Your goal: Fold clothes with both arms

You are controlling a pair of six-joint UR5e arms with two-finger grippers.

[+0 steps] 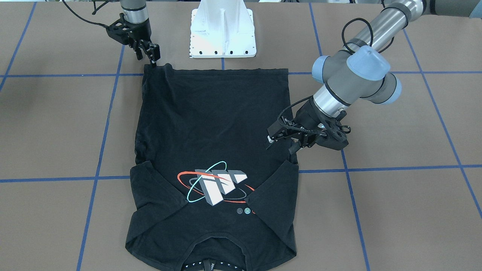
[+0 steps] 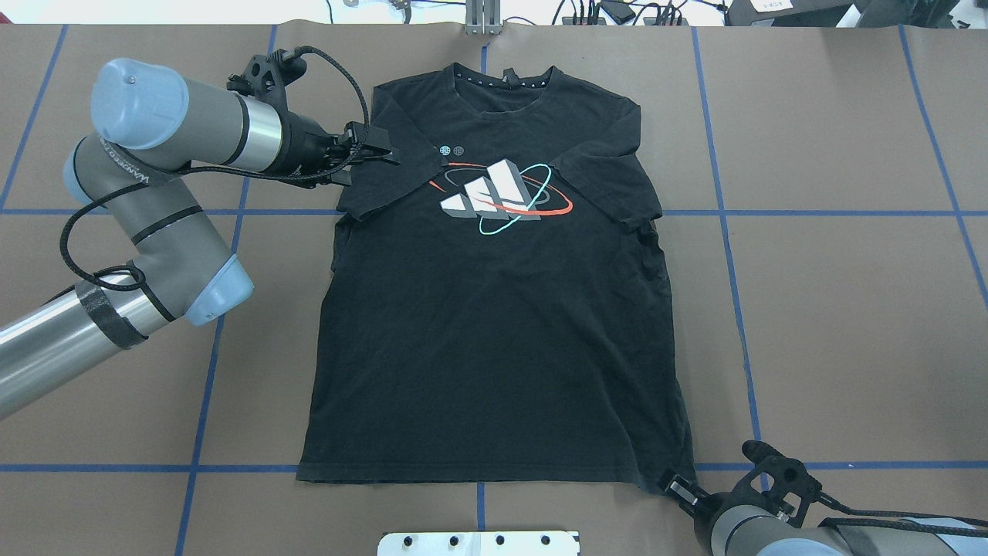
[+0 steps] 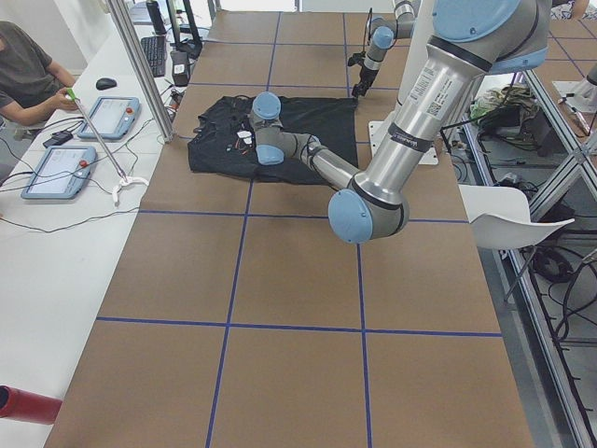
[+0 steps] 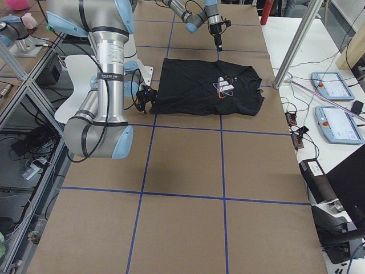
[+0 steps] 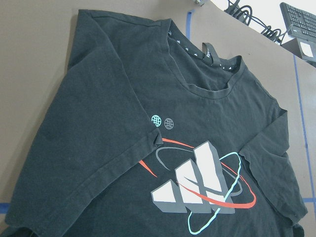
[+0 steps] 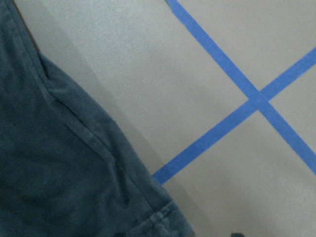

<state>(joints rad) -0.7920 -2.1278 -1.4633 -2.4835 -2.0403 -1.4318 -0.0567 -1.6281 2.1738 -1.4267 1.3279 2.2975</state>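
Note:
The black T-shirt point(image 1: 211, 124) point(image 2: 494, 332) lies flat on the brown table with its graphic point(image 2: 498, 194) up and both sleeves folded in over the chest. My left gripper point(image 1: 280, 145) point(image 2: 372, 158) hovers open well above the folded sleeve on its side, holding nothing; its wrist view looks down on the shirt point(image 5: 123, 113). My right gripper point(image 1: 147, 57) point(image 2: 683, 490) is low at the hem corner nearest the base, fingers apart and open around that corner. The right wrist view shows the hem corner point(image 6: 158, 219) on the table.
The white slotted base block point(image 1: 222, 34) point(image 2: 478, 543) stands just behind the hem. Blue tape lines point(image 2: 725, 232) grid the table. A side bench with control tablets point(image 3: 61, 168) and a seated person point(image 3: 23, 70) runs along the far edge. A white chair point(image 3: 513, 215) sits behind the robot.

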